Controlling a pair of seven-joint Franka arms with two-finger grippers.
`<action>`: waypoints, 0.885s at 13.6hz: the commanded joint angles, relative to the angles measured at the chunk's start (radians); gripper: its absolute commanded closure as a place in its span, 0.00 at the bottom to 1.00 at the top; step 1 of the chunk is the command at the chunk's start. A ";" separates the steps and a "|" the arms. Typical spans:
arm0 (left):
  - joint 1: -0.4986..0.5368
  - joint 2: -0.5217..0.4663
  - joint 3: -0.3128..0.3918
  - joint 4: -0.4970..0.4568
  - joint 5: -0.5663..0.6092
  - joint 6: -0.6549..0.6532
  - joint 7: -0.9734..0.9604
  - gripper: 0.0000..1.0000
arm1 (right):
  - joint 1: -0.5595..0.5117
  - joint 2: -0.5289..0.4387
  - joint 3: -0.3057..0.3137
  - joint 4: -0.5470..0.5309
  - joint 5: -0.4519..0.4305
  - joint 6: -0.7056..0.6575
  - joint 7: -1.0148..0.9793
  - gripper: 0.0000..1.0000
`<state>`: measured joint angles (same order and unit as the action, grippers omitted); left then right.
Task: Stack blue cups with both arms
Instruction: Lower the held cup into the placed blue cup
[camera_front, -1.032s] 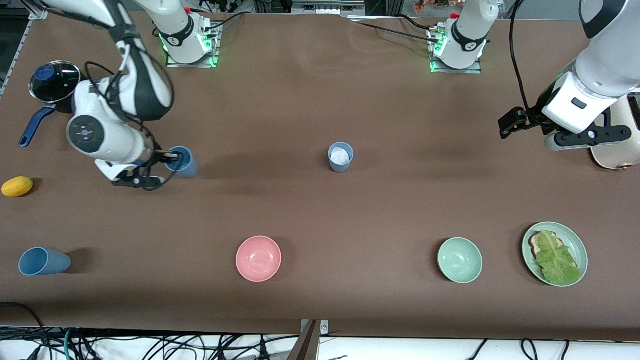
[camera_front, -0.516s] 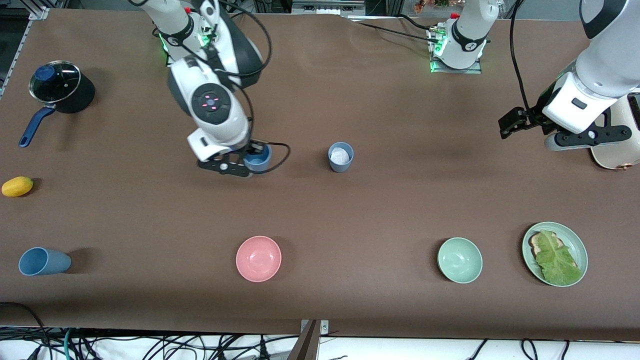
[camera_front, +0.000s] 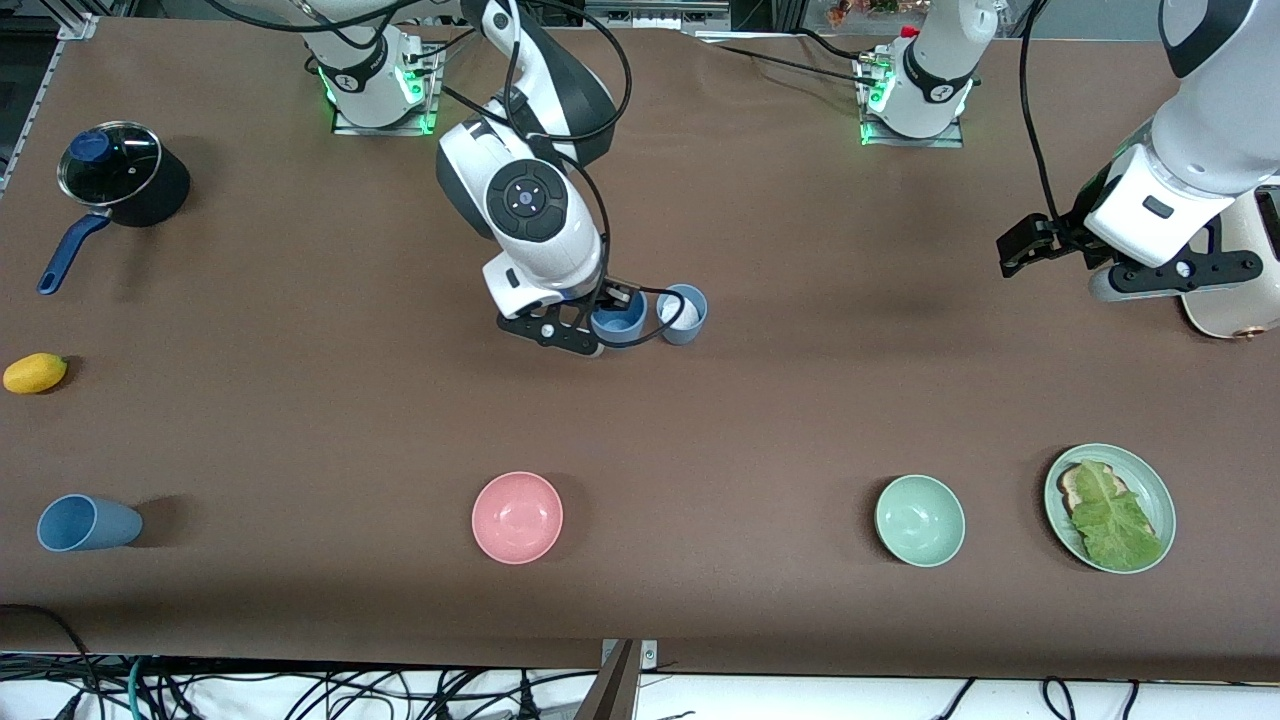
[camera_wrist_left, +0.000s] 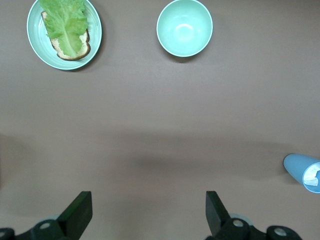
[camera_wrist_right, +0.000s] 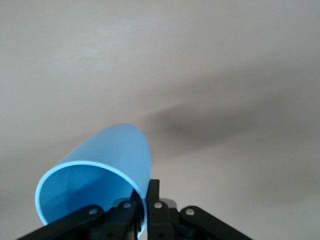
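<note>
**Carried blue cup brought alongside the standing cup, ready for stacking**

The transport step is judged to be in hand. A plain medium-blue tapered matte cup (camera_front: 619, 322) is held by its rim in the right arm's black two-finger gripper (camera_front: 606, 305), whose fingers are pinched on the wall, one inside and one outside, as is seen in the right wrist view (camera_wrist_right: 141, 199). The held cup is carried above the brown table (camera_front: 760, 420), just beside a duller grey-blue tapered cup with a whitish inside (camera_front: 682, 313), which stands upright near the middle of the table. Whether the two cups touch cannot be told.

A third blue tumbler (camera_front: 85, 523) stands upright near the front camera, at the right arm's end of the table, well apart from the others.

The left arm waits at its own end of the table; its black two-finger gripper (camera_wrist_left: 147, 212) is spread wide over bare table and holds nothing.

For the next move, the held cup would need to be lifted above the rim of the grey-blue cup, centred over its mouth, and lowered in with its base down before the pinch is let go. Care would be called for so that the standing cup is not knocked over.
</note>
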<state>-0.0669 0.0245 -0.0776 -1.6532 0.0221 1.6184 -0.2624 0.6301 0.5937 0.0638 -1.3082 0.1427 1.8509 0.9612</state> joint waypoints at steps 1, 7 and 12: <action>-0.001 -0.018 0.004 -0.014 -0.017 -0.006 0.009 0.00 | 0.003 0.052 -0.009 0.107 0.072 -0.029 0.025 1.00; -0.001 -0.018 0.004 -0.014 -0.017 -0.006 0.009 0.00 | 0.019 0.121 0.011 0.167 0.144 0.014 0.068 1.00; -0.001 -0.018 0.004 -0.014 -0.017 -0.006 0.009 0.00 | 0.039 0.155 0.010 0.165 0.165 0.022 0.070 1.00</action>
<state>-0.0669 0.0244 -0.0776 -1.6533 0.0221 1.6176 -0.2624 0.6677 0.7227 0.0715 -1.1891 0.2754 1.8824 1.0176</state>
